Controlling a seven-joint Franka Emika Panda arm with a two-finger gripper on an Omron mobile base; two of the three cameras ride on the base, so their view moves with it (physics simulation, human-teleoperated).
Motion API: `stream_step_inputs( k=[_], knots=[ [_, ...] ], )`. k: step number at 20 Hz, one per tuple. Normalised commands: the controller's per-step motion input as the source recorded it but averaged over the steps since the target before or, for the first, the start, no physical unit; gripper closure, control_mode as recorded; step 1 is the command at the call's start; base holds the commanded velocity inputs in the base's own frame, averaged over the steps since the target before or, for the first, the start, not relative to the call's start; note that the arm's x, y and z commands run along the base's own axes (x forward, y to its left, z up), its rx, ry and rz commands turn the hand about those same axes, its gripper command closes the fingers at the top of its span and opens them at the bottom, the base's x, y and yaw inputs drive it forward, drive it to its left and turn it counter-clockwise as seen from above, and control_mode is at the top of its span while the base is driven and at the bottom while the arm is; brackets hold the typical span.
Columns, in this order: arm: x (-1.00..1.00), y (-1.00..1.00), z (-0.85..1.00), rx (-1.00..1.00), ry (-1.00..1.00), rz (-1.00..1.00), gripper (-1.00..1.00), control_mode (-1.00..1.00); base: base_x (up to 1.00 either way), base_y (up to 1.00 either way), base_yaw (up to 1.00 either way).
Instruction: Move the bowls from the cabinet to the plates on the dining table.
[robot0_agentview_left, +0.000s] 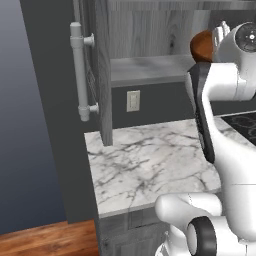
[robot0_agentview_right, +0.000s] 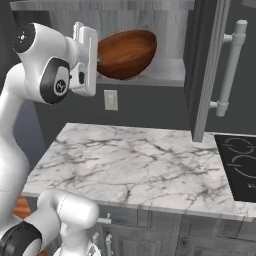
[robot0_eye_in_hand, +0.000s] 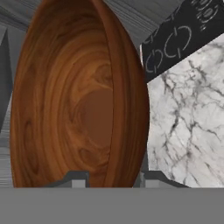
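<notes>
Above the marble tabletop (robot0_agentview_right: 135, 165), my hand (robot0_eye_in_hand: 111, 178) pinches the wooden bowl (robot0_agentview_right: 126, 53) by its rim; I'd back out of the cabinet (robot0_agentview_right: 206, 65) level and slow.

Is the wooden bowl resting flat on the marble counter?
No: in the right base view the wooden bowl hangs tilted at the gripper, up by the cabinet shelf, well above the marble counter.

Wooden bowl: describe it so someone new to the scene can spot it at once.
Find the open grey woodgrain cabinet above the marble counter, beside the black stove. At its lower shelf, the gripper grips the rim of a deep, glossy reddish-brown wooden bowl, tilted. It is the only brown, round item there; everything nearby is grey, white or black.
</notes>
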Motion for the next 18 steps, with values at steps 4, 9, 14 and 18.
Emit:
stream_step_inputs(
  k=[4,9,14,18],
  knots=[
    [-0.39,0.03,0.00,0.00,0.02,0.12,1.00,-1.00,0.00,0.00,0.00],
    [-0.38,0.05,0.00,0.00,0.05,0.12,1.00,-1.00,0.00,0.00,0.00],
    [-0.39,0.05,0.00,0.00,0.06,0.11,1.00,-1.00,0.00,0.00,0.00],
    [-0.38,0.00,-0.02,0.00,0.07,0.11,1.00,-1.00,0.00,0.00,0.00]
  ],
)
